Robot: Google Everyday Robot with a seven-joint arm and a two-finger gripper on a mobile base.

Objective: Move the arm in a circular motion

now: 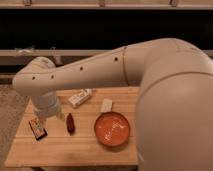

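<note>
The gripper [44,118], part open, hung low over the wooden table's [75,152] left side, beside a dark packet [37,128]; the arm [90,75] stretched leftward above an orange bowl [112,129].

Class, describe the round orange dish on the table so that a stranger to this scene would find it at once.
Start at the wooden table under the big cream-white arm. Near its right front lies the orange bowl, just right of a small dark red object. It is the only round, bright orange thing there; the neighbours are small packets. The gripper hangs at the far left, over a dark packet.
</note>
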